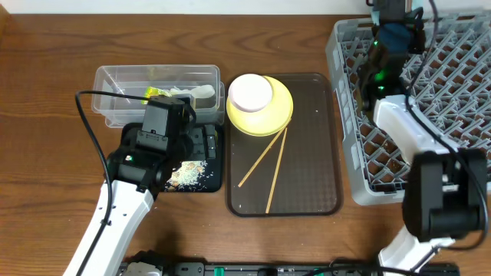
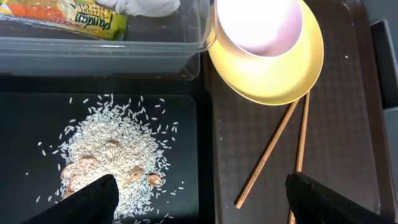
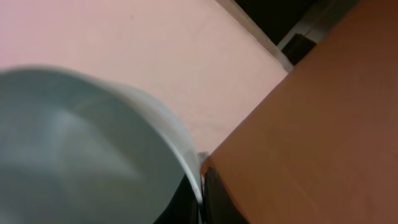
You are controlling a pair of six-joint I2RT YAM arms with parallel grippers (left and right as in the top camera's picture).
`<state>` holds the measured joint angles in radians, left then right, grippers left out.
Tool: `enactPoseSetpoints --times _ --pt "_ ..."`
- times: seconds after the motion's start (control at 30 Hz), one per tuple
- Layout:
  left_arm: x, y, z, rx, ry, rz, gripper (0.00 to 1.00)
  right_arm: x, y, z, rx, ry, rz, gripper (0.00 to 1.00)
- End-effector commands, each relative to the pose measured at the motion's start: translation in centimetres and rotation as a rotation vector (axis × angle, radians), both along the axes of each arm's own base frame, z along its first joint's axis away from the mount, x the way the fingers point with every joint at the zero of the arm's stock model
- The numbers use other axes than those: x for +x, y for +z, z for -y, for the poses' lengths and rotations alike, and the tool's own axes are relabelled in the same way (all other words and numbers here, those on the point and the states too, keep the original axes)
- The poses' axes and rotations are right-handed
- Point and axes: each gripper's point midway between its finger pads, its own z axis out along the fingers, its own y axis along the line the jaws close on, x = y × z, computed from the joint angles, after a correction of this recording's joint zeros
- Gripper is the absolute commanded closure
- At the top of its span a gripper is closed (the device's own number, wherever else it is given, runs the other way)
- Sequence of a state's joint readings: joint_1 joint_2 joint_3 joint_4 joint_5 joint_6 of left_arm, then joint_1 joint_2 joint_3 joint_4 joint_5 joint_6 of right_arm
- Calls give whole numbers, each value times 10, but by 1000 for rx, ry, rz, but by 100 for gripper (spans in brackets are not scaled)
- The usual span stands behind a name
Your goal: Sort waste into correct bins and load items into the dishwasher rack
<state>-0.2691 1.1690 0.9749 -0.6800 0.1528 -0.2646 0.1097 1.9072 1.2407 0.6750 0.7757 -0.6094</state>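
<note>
My left gripper (image 1: 186, 144) (image 2: 202, 205) is open and empty above the black tray (image 1: 213, 157) (image 2: 186, 118), which holds loose rice (image 1: 188, 175) (image 2: 112, 149). The clear tub (image 1: 107, 77) (image 2: 124, 56) holds the green-and-orange wrapper (image 1: 153, 93) (image 2: 74, 18) and white paper (image 1: 192, 92) (image 2: 146, 6). A white bowl (image 1: 251, 92) (image 2: 261, 25) sits on the yellow plate (image 1: 280, 115) (image 2: 273, 81). Two chopsticks (image 1: 265, 161) (image 2: 267, 155) lie beside it. My right gripper (image 1: 393, 38) (image 3: 202, 196) is shut on the rim of the light blue bowl (image 3: 74, 155) over the grey rack (image 1: 460, 92). The white cup is out of view.
The plate and chopsticks lie on a dark brown serving tray (image 1: 314, 153) (image 2: 348, 124) between the black tray and the rack. A few brown food bits lie among the rice. The right wrist view shows a pale wall and the wooden table edge (image 3: 323, 124).
</note>
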Motion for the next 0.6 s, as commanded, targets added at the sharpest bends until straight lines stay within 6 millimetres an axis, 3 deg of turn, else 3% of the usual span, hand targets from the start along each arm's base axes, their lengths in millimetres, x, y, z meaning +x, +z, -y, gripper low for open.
enactPoseSetpoints --times 0.0,0.3,0.57 --pt "0 -2 -3 10 6 -3 12 7 -25 4 -37 -17 -57 99" --pt "-3 -5 -4 15 6 -20 12 17 -79 -10 -51 9 -175 99" --pt "-3 -5 -4 14 8 -21 12 6 -118 -32 46 10 -277 99"
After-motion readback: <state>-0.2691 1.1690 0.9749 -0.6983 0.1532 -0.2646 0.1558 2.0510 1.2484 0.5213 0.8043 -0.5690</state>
